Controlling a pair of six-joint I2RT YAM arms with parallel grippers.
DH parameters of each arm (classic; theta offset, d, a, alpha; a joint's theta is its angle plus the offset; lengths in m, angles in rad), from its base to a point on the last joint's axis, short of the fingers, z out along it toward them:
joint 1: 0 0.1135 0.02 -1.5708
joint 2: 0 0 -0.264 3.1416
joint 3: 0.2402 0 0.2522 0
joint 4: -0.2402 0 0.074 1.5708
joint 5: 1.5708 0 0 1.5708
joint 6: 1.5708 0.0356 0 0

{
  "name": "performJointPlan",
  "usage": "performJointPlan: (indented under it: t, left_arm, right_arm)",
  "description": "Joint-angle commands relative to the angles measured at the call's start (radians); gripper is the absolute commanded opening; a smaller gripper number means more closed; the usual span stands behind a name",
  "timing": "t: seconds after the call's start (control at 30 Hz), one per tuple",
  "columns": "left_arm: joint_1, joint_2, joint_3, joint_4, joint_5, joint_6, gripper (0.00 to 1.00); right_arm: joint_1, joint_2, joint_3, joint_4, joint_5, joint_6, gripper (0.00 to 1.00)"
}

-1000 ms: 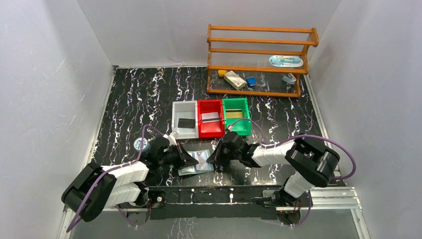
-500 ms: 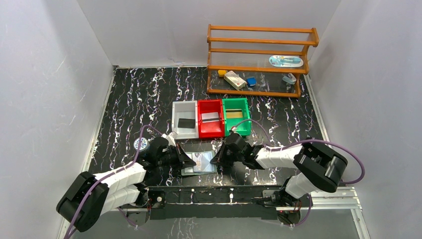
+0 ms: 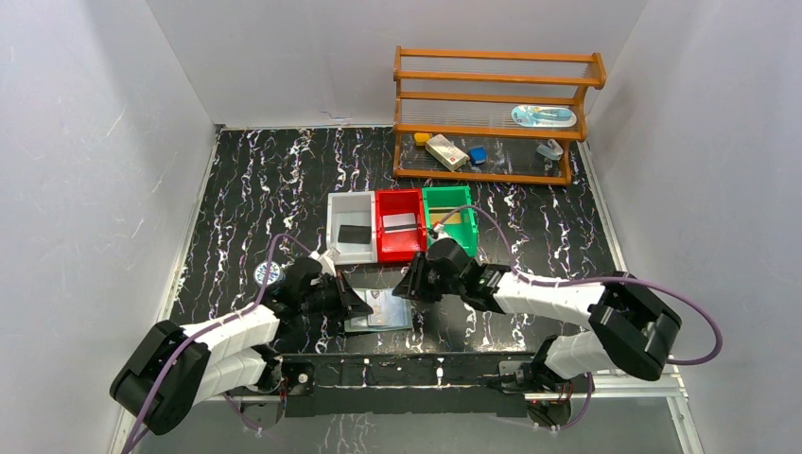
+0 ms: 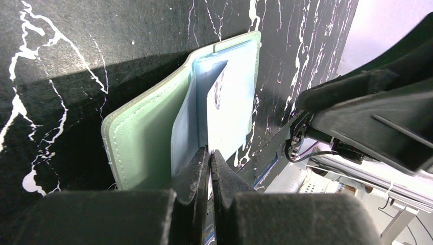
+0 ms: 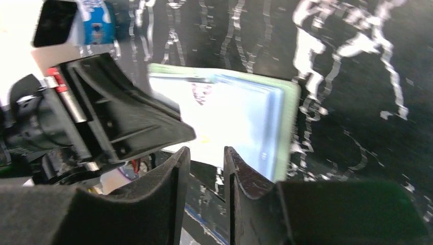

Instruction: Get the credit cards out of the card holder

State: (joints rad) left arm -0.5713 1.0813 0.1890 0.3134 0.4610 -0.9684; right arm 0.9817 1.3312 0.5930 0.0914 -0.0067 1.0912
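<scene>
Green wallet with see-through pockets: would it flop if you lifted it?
Probably floppy: the grey-green bifold card holder lies open, and its clear bluish plastic pockets curl up where the left gripper pinches one. Likely light, being thin. Shiny pockets may slip.

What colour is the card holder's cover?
Pale green; the card holder shows best in the left wrist view.

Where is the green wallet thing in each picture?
Top camera: the grey-green bifold card holder lies open, low in the middle of the picture.
Left wrist camera: the holder fills the middle, its clear pockets fanned up.
Right wrist camera: the holder sits in the middle, slightly right.
Shared landmark: the left arm's black fingers, pinching its clear pocket in every view.
</scene>
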Motion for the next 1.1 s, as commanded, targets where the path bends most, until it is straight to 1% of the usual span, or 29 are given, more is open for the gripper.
performJointPlan:
  t: [0.0, 0.1, 0.27, 0.37, 0.47, 0.53, 0.57, 0.67, 0.73, 0.77, 0.87, 0.97, 1.07]
  left_arm:
    - [0.005, 0.003, 0.033, -0.061, 0.005, 0.038, 0.0]
    - [0.006, 0.003, 0.038, -0.071, 0.006, 0.045, 0.0]
    - [0.006, 0.002, 0.043, -0.076, 0.015, 0.045, 0.0]
    - [0.006, 0.008, 0.052, -0.071, 0.028, 0.049, 0.01]
    - [0.006, 0.016, 0.065, -0.062, 0.049, 0.055, 0.07]
    - [0.006, 0.025, 0.077, -0.055, 0.063, 0.06, 0.15]
    - [0.006, 0.032, 0.084, -0.053, 0.069, 0.063, 0.18]
    - [0.006, 0.06, 0.11, -0.056, 0.085, 0.075, 0.19]
    - [0.006, 0.079, 0.122, -0.065, 0.085, 0.084, 0.19]
    - [0.006, 0.089, 0.129, -0.071, 0.085, 0.09, 0.16]
    - [0.006, 0.098, 0.154, -0.14, 0.047, 0.118, 0.0]
    - [0.005, 0.052, 0.174, -0.258, -0.041, 0.14, 0.0]
    - [0.006, -0.028, 0.205, -0.382, -0.125, 0.176, 0.0]
  right_arm:
    - [-0.002, 0.068, 0.101, 0.056, -0.091, -0.087, 0.37]
    - [-0.002, 0.147, 0.117, 0.11, -0.141, -0.064, 0.36]
    - [0.0, 0.226, 0.076, 0.132, -0.144, -0.018, 0.36]
    - [0.0, 0.264, 0.048, 0.132, -0.143, 0.002, 0.33]
    - [0.0, 0.288, 0.016, 0.156, -0.145, 0.024, 0.31]
    - [0.0, 0.291, -0.008, 0.172, -0.138, 0.041, 0.3]
    - [-0.001, 0.29, -0.018, 0.176, -0.134, 0.047, 0.29]
    - [0.0, 0.28, -0.037, 0.179, -0.116, 0.06, 0.29]
    - [0.0, 0.27, -0.042, 0.18, -0.109, 0.061, 0.28]
    - [0.0, 0.267, -0.042, 0.178, -0.108, 0.059, 0.28]
    - [-0.001, 0.26, -0.041, 0.165, -0.097, 0.058, 0.28]
    - [-0.002, 0.245, -0.038, 0.142, -0.066, 0.061, 0.28]
    - [-0.002, 0.223, -0.035, 0.129, -0.046, 0.057, 0.3]
